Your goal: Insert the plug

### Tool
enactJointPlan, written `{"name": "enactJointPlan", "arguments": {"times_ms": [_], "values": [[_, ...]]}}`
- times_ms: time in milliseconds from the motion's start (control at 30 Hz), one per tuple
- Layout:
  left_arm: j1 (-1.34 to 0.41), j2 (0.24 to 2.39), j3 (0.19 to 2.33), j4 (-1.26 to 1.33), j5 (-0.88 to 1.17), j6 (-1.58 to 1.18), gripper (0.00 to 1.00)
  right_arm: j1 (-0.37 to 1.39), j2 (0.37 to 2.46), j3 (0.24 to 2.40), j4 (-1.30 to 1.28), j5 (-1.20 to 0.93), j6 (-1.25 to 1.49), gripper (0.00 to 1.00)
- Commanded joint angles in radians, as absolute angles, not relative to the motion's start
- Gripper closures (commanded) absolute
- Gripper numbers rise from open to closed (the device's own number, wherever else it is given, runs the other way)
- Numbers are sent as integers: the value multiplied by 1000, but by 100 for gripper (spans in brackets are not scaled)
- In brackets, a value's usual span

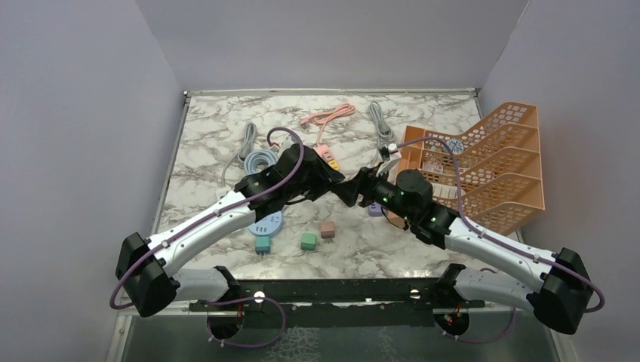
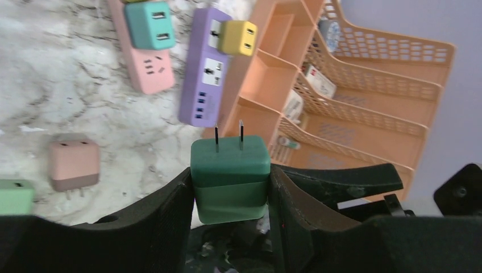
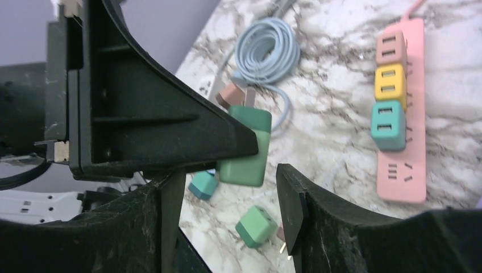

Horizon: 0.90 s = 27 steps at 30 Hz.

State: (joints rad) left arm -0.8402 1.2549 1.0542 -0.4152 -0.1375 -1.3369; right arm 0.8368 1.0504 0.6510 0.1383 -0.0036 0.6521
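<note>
A dark green plug (image 2: 230, 162) with two prongs pointing away sits clamped between my left gripper's (image 2: 229, 187) fingers, held above the table. My right gripper (image 3: 229, 196) stands open right at the same plug (image 3: 244, 153), not touching it, and faces the left gripper (image 1: 332, 181) at mid-table. The right gripper (image 1: 353, 188) nearly meets it, so the plug is hidden in the top view. Beyond lie a purple power strip (image 2: 204, 68) carrying a yellow adapter (image 2: 237, 37), and a pink power strip (image 2: 149, 71) carrying a teal adapter (image 2: 149, 24).
An orange file rack (image 1: 490, 173) stands at the right. Loose plugs lie near the front: pink (image 1: 327, 229), light green (image 1: 309, 241), teal (image 1: 263, 244). A round light blue socket (image 1: 266, 222) and coiled light blue cable (image 1: 260, 158) lie left. More cables sit at the back.
</note>
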Motion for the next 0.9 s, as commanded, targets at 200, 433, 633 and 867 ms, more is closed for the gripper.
{"name": "enactJointPlan", "arguments": {"times_ms": [200,433,633,867], "values": [[-844,1079,896,-99,-85,-1684,74,841,1091,690,400,20,780,48],[-843,1024,848,-64,-127,-1789,74,841,1130,756,422,80,780,54],[-843,1020,850,-57,-116,-1816,72,841,1183,801,462,43,759,83],[-844,968,863,-169,-180,-1697,41,841,1182,838,356,36,733,99]]}}
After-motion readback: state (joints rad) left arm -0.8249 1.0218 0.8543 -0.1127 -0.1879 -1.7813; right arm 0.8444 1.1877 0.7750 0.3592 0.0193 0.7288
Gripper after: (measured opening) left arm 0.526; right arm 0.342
